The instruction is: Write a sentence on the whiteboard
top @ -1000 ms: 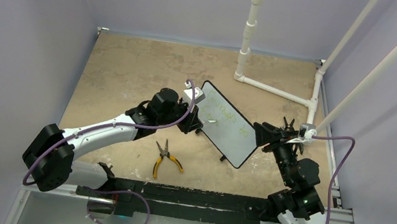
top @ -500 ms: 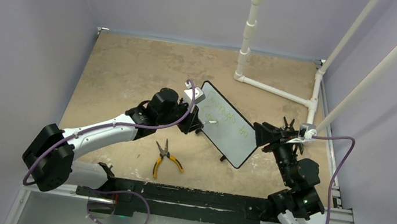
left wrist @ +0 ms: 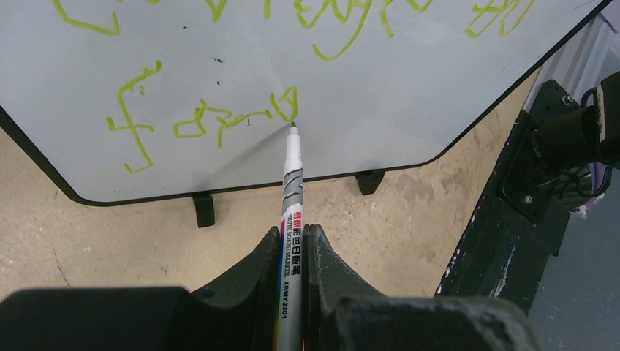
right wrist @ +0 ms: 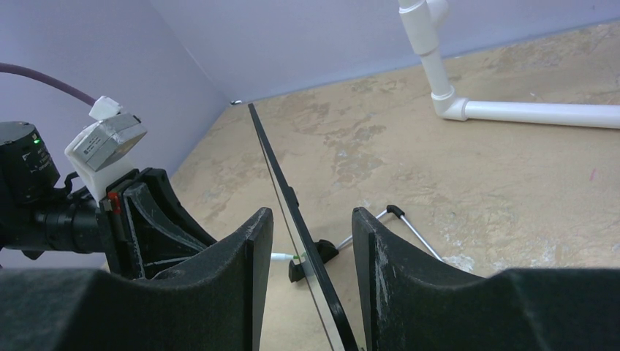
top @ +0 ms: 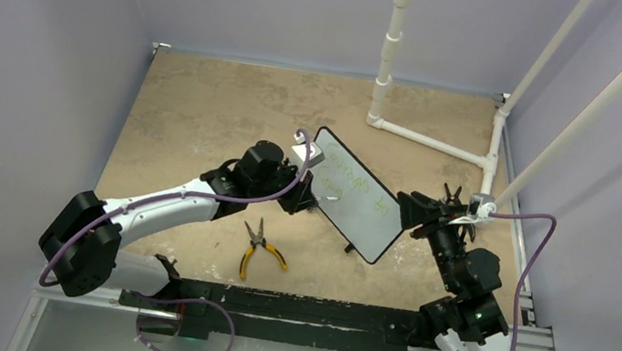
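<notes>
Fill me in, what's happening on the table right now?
The left gripper is shut on a green marker, whose tip is on the whiteboard at the end of the second row of the sentence. The right gripper straddles the board's side edge with open jaws, a gap showing on either side. The board stands on its feet; pliers lie apart on the table.

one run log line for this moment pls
left gripper: shut on white green-tipped marker | tip: at second row of green handwritten sentence | right gripper: open, astride black-framed white whiteboard edge
</notes>
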Robot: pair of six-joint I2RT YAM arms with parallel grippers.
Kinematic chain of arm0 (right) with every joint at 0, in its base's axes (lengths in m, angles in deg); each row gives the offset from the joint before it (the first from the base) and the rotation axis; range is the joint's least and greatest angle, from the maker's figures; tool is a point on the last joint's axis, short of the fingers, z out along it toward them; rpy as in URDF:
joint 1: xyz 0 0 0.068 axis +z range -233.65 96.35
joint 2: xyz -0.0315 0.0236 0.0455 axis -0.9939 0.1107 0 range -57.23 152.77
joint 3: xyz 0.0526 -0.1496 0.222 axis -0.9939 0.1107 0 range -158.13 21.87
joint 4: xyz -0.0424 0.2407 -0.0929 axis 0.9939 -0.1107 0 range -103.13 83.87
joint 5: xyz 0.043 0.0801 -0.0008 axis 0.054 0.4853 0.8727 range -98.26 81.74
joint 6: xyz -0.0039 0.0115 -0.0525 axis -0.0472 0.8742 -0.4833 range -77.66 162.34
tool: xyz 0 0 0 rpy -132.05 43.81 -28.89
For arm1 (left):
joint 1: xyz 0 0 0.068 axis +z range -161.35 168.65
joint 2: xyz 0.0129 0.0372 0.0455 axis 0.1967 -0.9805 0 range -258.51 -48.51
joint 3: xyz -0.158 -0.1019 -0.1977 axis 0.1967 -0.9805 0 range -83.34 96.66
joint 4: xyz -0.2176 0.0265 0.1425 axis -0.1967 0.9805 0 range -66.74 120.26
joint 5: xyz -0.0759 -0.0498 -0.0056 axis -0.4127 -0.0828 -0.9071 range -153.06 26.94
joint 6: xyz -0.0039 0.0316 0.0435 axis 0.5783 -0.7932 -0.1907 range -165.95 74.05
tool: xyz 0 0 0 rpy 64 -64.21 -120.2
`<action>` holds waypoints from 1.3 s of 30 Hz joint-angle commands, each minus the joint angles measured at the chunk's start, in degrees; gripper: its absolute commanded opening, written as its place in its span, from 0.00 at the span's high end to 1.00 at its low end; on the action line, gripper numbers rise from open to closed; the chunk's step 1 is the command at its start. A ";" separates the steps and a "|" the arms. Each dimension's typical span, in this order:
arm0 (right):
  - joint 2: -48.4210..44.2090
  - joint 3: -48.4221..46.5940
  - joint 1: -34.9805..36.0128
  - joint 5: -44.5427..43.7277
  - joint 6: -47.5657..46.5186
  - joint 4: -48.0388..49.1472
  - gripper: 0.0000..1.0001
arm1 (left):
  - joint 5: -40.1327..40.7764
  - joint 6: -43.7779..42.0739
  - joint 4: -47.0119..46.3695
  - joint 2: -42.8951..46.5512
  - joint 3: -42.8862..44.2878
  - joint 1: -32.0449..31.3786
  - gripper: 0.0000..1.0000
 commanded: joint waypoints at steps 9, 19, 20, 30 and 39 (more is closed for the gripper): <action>0.05 -0.07 0.26 -0.43 -0.69 1.24 0.53 | 2.22 -0.82 2.81 -1.19 -0.27 -0.41 1.00; 0.01 -0.07 0.23 -0.43 -0.70 1.25 0.52 | 3.39 -0.86 3.69 -2.13 0.28 -0.40 1.00; 0.02 -0.07 0.28 -0.43 -0.70 1.22 0.52 | 3.44 -0.86 3.61 -2.05 0.32 -0.40 1.00; -0.03 -0.07 0.24 -0.43 -0.70 1.26 0.52 | 6.40 -0.64 3.69 -1.34 0.40 -0.37 1.00; -0.04 0.00 0.21 -0.35 -0.70 1.33 0.52 | 4.41 -0.68 2.30 -2.15 0.72 -0.39 1.00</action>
